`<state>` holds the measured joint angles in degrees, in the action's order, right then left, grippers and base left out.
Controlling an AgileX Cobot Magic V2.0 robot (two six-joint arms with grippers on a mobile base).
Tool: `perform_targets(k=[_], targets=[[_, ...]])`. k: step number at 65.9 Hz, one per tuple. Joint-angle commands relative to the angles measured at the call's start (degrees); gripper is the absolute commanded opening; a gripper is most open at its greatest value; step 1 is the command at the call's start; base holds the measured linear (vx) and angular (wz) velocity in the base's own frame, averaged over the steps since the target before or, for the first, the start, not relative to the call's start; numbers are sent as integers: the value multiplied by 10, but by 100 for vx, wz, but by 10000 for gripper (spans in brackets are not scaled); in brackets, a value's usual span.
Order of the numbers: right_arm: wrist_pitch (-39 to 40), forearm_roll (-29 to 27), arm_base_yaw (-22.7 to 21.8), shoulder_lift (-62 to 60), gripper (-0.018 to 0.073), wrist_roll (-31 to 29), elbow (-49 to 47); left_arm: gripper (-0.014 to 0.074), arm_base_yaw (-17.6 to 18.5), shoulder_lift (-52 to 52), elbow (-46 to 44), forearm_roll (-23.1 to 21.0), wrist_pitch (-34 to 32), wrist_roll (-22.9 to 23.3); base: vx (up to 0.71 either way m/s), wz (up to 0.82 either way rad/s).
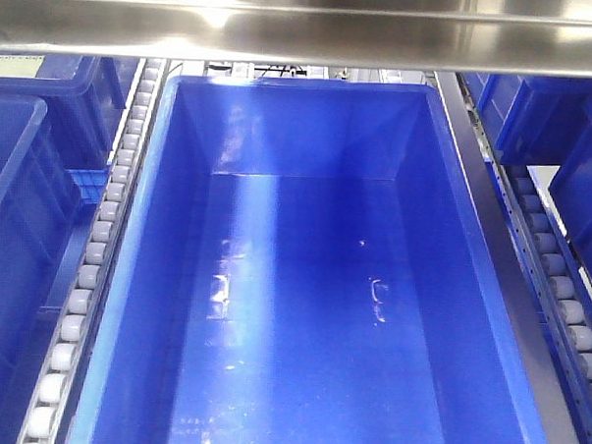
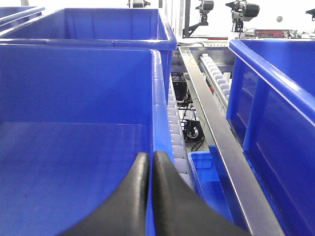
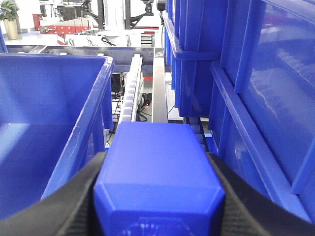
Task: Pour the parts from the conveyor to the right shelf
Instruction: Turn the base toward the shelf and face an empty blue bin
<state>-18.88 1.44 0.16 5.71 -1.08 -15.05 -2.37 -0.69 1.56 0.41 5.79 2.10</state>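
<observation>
Your right gripper (image 3: 160, 196) is clamped on the blue part (image 3: 158, 169), which is held in the air just right of the empty bin (image 1: 302, 301) rim. Left gripper (image 2: 150, 169): fingers pressed together, holding nothing.

From the front we count at least five blue bins (image 1: 312, 311), two roller lanes (image 1: 98, 263), and, at the right wrist, one blue part (image 3: 160, 172).
</observation>
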Motion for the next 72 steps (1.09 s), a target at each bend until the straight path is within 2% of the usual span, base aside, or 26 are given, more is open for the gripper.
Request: perform_targets(k=[1,47,55,72], targets=[[47,4,-3,7,-4,-1,-16,-6,3,-6,-11,-4,-45,5,0,0],[47,4,-3,7,-4,-1,-16,-6,3,-6,-11,-4,-45,5,0,0],[50,-14,-3,11,-4,-1,-22,-6,3,-6,-11,-4,-45,5,0,0],[41,-19,5,150,-4,-1,-107,-6,3,-6,-11,-4,-45,5,0,0]])
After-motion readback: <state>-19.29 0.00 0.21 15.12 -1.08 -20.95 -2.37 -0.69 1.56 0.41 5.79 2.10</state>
